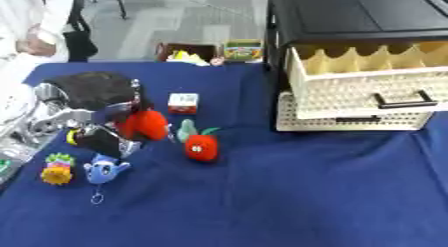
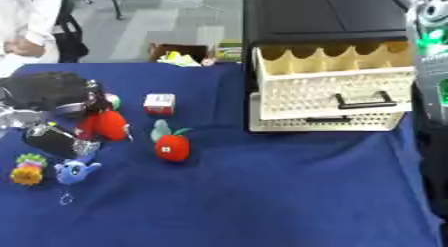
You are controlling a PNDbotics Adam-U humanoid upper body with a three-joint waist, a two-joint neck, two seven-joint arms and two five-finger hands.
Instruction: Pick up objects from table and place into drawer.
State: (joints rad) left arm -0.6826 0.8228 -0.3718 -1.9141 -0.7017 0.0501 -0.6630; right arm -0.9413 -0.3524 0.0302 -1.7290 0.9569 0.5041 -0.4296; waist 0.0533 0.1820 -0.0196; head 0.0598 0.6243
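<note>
While curled round a soft red plush, left hand fingers grip it; perforated drawer open.

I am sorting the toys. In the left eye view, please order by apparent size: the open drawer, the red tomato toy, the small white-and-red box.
1. open drawer
2. red tomato toy
3. white-and-red box, only slightly smaller and farther away, so unsure.

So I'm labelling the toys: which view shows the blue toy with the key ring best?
The left eye view: the blue toy sits well inside the picture, its ring clear below it. The right eye view shows it too, but close to the left edge.
</note>
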